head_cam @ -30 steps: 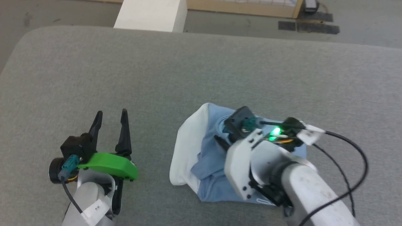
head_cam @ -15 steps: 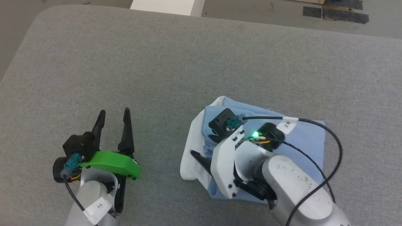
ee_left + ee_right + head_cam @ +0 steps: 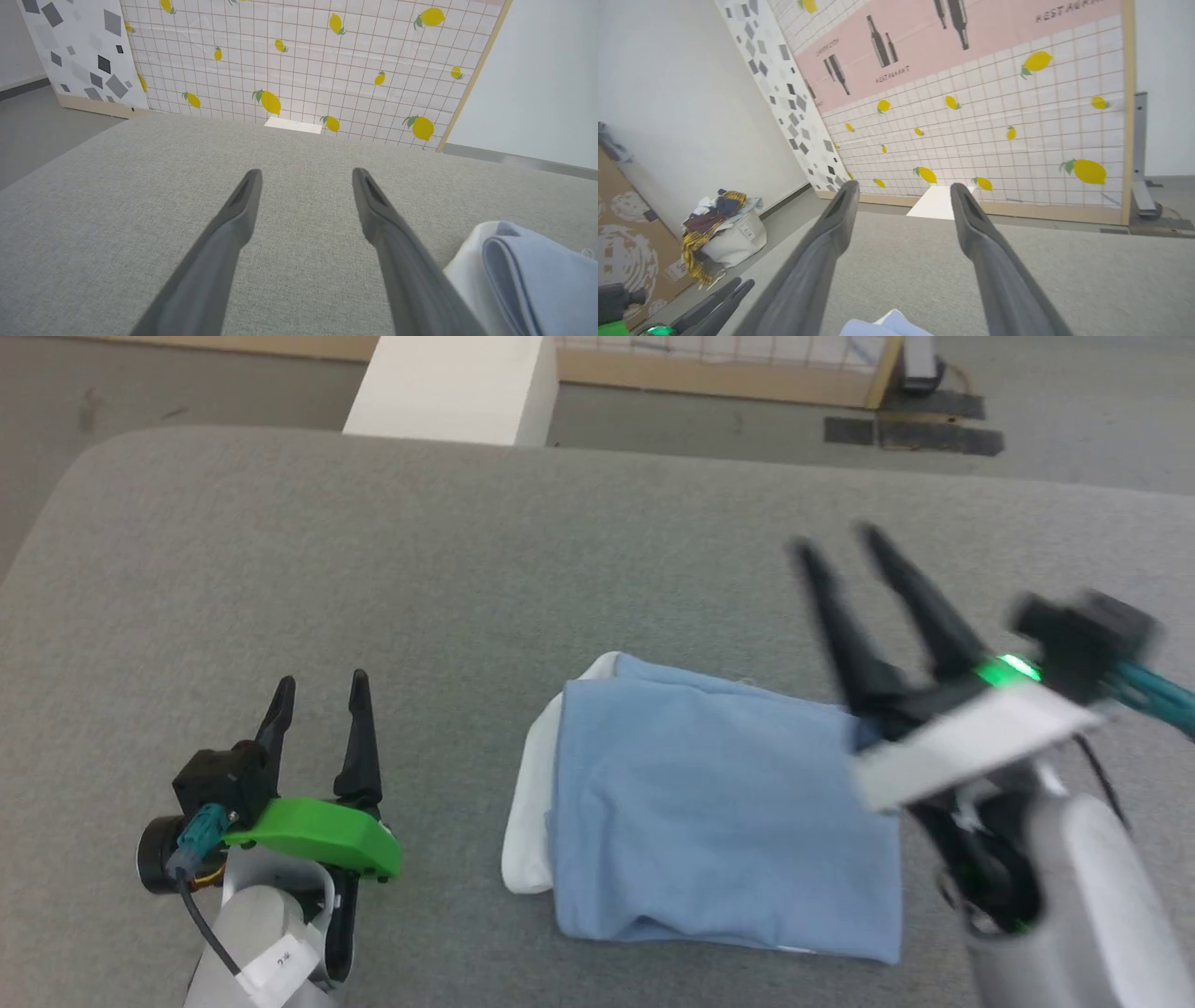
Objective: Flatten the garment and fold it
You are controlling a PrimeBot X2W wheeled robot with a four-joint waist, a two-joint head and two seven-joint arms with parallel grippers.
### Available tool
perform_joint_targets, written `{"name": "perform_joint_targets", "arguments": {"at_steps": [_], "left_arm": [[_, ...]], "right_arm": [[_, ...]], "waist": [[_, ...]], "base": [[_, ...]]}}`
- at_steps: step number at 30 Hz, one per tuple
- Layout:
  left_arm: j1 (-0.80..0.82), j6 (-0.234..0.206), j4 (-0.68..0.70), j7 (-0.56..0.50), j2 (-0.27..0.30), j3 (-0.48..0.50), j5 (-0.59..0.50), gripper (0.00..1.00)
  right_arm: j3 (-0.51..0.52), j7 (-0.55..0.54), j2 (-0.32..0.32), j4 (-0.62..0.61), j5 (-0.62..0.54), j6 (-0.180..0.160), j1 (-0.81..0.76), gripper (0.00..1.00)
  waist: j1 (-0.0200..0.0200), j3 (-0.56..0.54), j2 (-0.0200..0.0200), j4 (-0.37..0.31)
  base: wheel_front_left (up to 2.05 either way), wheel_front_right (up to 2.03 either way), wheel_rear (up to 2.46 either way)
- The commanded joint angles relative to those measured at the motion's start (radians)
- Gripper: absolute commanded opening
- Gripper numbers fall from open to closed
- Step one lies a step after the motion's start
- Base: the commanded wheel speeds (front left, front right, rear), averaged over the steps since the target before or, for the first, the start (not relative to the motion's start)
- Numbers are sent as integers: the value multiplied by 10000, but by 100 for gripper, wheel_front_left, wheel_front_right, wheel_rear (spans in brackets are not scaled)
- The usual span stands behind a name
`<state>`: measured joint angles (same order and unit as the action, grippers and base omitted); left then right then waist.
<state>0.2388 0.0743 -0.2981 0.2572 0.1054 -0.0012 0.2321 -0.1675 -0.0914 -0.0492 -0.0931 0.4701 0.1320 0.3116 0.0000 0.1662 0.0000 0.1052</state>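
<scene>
The light blue garment (image 3: 719,821) lies folded into a compact rectangle on the grey table (image 3: 467,569), with a white part (image 3: 527,821) showing along its left edge. The same folded cloth (image 3: 537,280) sits at the lower right of the left wrist view, and its tip (image 3: 887,326) peeks in at the bottom of the right wrist view. My right gripper (image 3: 836,546) is raised above the garment's right end, open and empty, blurred by motion. Left of the garment, my left gripper (image 3: 319,686) rests open and empty.
A white block (image 3: 448,387) stands beyond the table's far edge, before a lemon-patterned panel (image 3: 303,60). In the right wrist view a white bin of clothes (image 3: 724,228) sits on the floor at the left. Bare table surface stretches behind and left of the garment.
My right gripper has lifted off the garment and swung up to the right, leaving it lying flat and folded. The head camera has shifted. My left gripper stays put.
</scene>
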Motion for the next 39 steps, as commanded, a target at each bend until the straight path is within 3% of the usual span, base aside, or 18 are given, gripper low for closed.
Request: {"name": "perform_joint_targets", "arguments": {"at_steps": [1, 4, 8, 14, 27, 28, 29, 32, 33, 36, 39], "left_arm": [[-104, 42, 27, 45, 69, 41, -39, 100], [-167, 26, 80, 45, 90, 94, -51, 100], [-210, 43, 130, 45, 121, 129, -53, 100], [-206, 62, 174, 45, 116, 128, -58, 100], [-122, 101, 137, 45, 4, 99, -62, 100], [-127, 101, 132, 45, -5, 100, -66, 100], [-130, 99, 126, 45, -15, 105, -69, 100], [-140, 96, 110, 45, -33, 130, -76, 100], [-149, 89, 105, 45, -38, 151, -76, 100], [-202, 64, 135, 45, -42, 232, -65, 100], [-257, 61, 187, 45, -14, 294, -66, 100]], "right_arm": [[489, 103, -11, -28, 119, -13, -503, 100], [1612, 20, -11, 172, 416, -13, -1507, 100], [2266, -511, -11, 803, 784, -13, -2396, 100], [2129, -1483, -11, 1883, 967, -13, -2817, 100], [1591, -3162, -11, 3737, 1392, -13, -2196, 100], [1552, -3273, -11, 3818, 1407, -13, -2175, 97], [1514, -3395, -11, 3893, 1384, -13, -2153, 66], [1502, -3507, -11, 3975, 1347, -13, -2085, 8], [1512, -3491, -11, 3967, 1249, -13, -2047, 0], [1531, -3588, -11, 3835, 711, -13, -1888, 0], [1490, -4039, -11, 3381, -563, -13, -1566, 0]], "waist": [[0, -276, 0, -291], [0, -358, 0, -441], [0, -380, 0, -528], [0, -291, 0, -530], [0, -47, 0, -141], [0, -49, 0, -127], [0, -53, 0, -117], [0, -75, 0, -125], [0, -93, 0, -146], [0, -124, 0, -264], [0, -119, 0, -484]], "base": [[0, 0, 0], [0, 0, 0], [0, 0, 0], [0, 0, 0], [0, 0, 0], [0, 0, 0], [0, 0, 0], [0, 0, 0], [0, 0, 0], [0, 0, 0], [0, 0, 0]]}}
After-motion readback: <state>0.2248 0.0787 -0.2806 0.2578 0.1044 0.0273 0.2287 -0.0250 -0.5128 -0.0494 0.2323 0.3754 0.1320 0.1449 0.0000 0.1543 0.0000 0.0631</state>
